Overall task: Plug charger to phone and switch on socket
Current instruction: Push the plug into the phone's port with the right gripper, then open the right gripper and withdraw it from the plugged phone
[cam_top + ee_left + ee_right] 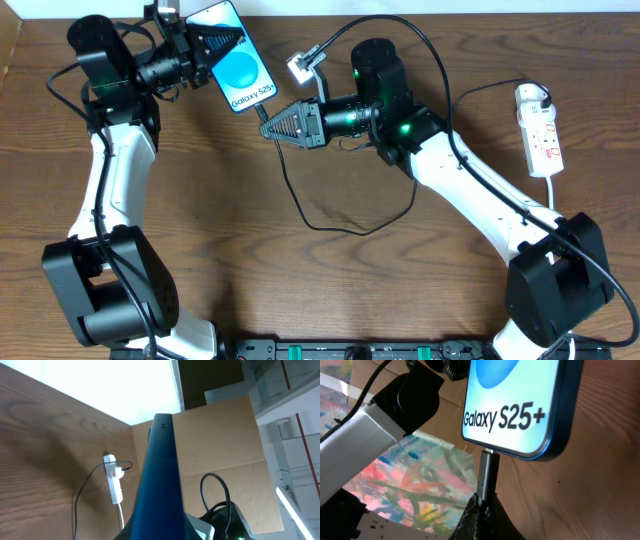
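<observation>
My left gripper [205, 45] is shut on the phone [238, 62], holding it above the table with its blue "Galaxy S25+" screen up; the phone shows edge-on in the left wrist view [159, 475]. My right gripper [272, 126] is shut on the charger's black connector [487, 477], whose tip touches the port on the phone's bottom edge [520, 410]. The black cable [330, 225] loops across the table. The socket [540, 128], a white strip with red switches, lies at the far right, also in the left wrist view [114, 480], with a black plug in it.
A small white camera is mounted on the right gripper. Cardboard [220, 445] stands beyond the table's edge. A white perforated board [375, 527] and a colourful surface [415, 485] show beyond the table's edge.
</observation>
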### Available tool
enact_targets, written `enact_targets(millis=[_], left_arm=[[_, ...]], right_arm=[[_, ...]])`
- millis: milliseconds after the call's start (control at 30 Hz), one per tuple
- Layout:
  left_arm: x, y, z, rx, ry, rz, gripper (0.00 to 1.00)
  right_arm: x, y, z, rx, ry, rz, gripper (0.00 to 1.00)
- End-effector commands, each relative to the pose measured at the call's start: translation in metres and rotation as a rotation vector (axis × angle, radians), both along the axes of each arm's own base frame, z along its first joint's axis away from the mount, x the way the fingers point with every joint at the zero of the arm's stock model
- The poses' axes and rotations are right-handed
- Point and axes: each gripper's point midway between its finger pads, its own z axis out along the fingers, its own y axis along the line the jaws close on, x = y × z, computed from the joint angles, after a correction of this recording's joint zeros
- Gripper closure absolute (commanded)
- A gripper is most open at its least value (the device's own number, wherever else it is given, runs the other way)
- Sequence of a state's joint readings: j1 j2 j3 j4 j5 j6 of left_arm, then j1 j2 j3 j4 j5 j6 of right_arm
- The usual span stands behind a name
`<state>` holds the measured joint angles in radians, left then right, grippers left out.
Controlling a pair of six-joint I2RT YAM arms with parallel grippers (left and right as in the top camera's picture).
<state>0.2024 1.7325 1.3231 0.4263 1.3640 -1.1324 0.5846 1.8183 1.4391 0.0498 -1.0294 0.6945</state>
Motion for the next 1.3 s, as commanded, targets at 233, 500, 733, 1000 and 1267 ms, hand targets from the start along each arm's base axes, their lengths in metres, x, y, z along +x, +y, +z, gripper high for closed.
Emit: enact_targets(millis=[233,500,733,1000,1267], left_arm=[[-0.011,-0.008,0.013,0.010,-0.050,-0.072,0.93],[-0.010,-0.008,0.013,0.010,-0.050,-0.066,0.93],[-0.006,-0.006,0.013,0.015,-0.056,-0.043,0.92],[-0.008,-0.008,0.002,0.049,-0.087,-0.055,0.93],[-0.012,-0.027,-0.050,0.146,0.031,-0.040,0.93]], right_arm=[[0.015,-0.003,0.019,0.012,-0.057,-0.096,0.99],[0.005,-0.008,0.006,-0.025,-0.010,-0.048,0.76],[0.004,-0.025,0.008,-0.004,0.013,0.011,0.63],[0.051,-0.077,-0.011,-0.072,0.058,-0.156,0.49],[0.079,-0.133,-0.082,-0.392,0.128,-0.416,0.49]])
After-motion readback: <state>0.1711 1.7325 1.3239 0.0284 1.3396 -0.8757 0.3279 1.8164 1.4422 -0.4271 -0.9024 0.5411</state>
